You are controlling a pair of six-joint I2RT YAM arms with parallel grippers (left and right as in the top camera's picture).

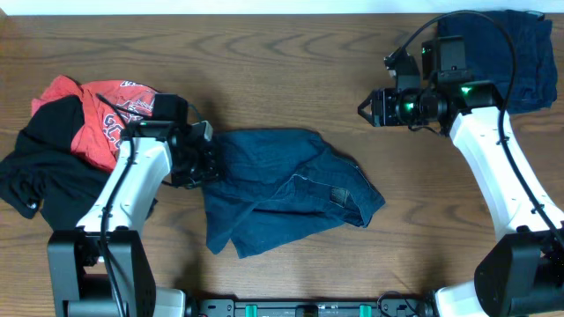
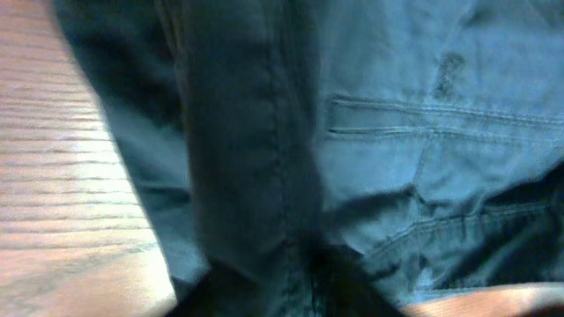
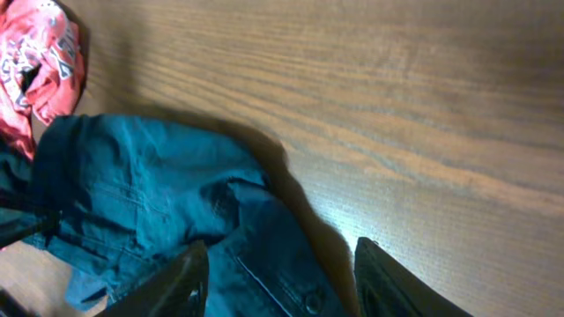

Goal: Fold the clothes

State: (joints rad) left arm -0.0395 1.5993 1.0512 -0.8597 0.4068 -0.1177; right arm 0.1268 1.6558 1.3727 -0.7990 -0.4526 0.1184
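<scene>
Denim shorts [image 1: 282, 189] are recorded crumpled at mid-table [image 1: 291, 79] overhead, with the left fingers [image 1: 204, 165] at their left edge, grip not determinable because the left wrist view is filled by blurred denim, while the right fingers [image 3: 176, 282] are shown apart and empty by the right wrist view.

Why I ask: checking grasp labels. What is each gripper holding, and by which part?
Right gripper: open, holding nothing. Left gripper: at the left edge of the denim shorts; whether it grips them cannot be told.
</scene>
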